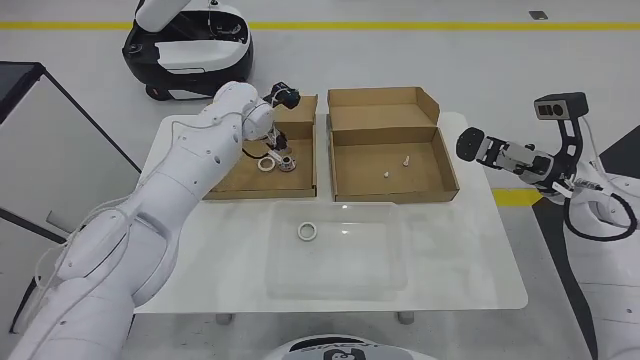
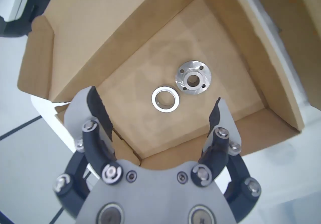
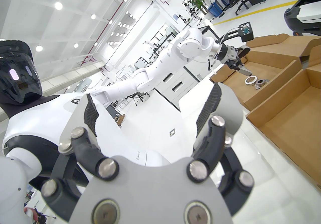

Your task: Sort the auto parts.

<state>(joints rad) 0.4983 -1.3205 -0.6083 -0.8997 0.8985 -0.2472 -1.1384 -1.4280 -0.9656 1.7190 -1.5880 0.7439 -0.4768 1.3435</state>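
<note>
Left jaws gape above ring [image 2: 165,98] and flange [image 2: 192,81] (box [image 2: 155,9] walls near); right jaws released.

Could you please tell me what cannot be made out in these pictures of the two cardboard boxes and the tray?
- Two small white parts in the right-hand brown cardboard box: too small in the top view to tell their shape.
- Left-hand brown cardboard box: the white left arm covers part of its floor in the top view.
- Clear plastic tray: its edges are faint in the top view.
</note>
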